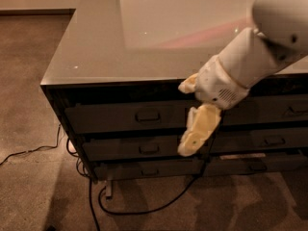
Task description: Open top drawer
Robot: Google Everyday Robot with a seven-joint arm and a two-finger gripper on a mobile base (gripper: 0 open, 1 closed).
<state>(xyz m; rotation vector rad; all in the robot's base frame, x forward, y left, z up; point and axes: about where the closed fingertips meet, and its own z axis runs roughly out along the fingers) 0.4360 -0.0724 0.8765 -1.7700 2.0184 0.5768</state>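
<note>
The top drawer [110,118] is the uppermost dark front in the cabinet's left column, just under the tabletop, and it is shut. Its small rectangular pull [147,115] sits at the centre of the front. My gripper [188,118], with cream fingers [198,131] on a white arm [250,64], hangs in front of the drawer row. It is to the right of the pull, about a hand's width away, and not touching it. The gripper is open and empty. The inner tray is hidden.
Two shallower drawers [139,149] lie below the top one, and more drawer fronts [284,110] fill the right column. The glossy grey tabletop [96,47] overhangs them. Black cables [144,208] trail on the floor under and left of the cabinet.
</note>
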